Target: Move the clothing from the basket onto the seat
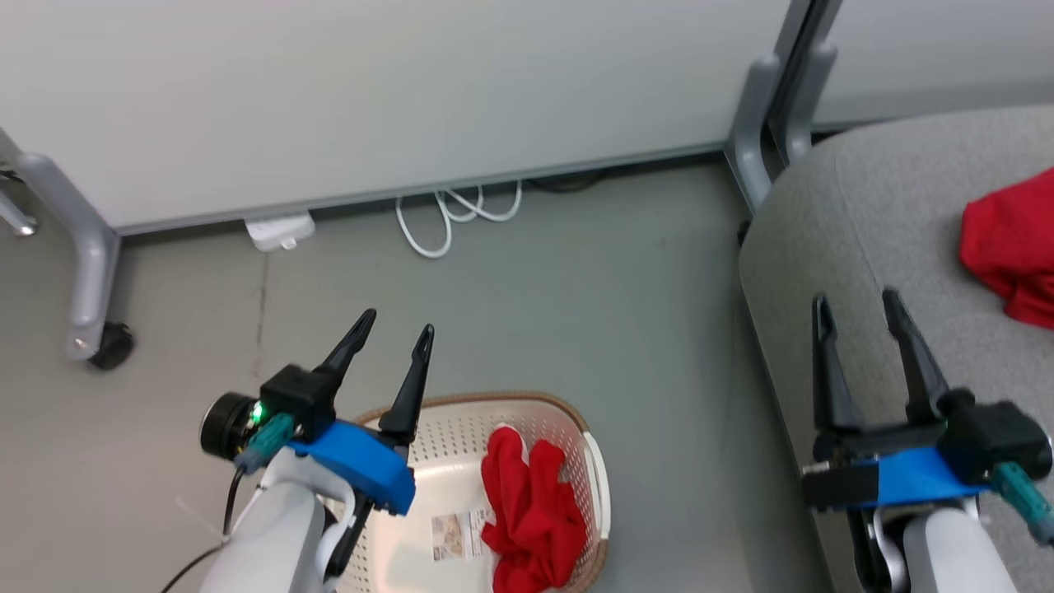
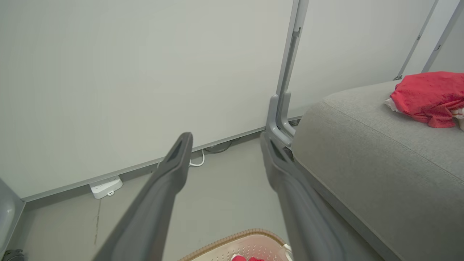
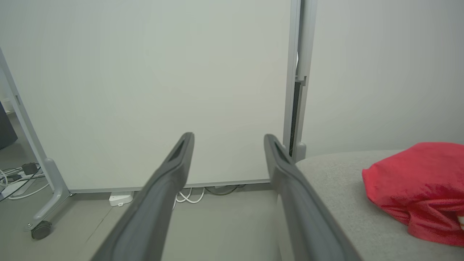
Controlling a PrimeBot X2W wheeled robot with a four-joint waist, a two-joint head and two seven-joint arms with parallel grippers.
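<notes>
In the basket [image 1: 461,436], seeing red clothing [image 1: 531,511] lying bunched, another red garment [image 1: 1009,239] sitting on the seat [image 1: 865,214]. Judging it soft, light, floppy; favouring pinching the raised top fold. Holding left gripper [image 1: 398,321] and right gripper [image 1: 855,296] spread apart, empty.

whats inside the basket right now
A crumpled red garment lies in the basket toward its right side, beside a printed label. The left gripper and forearm cover the basket's left part, so anything there is hidden.
</notes>
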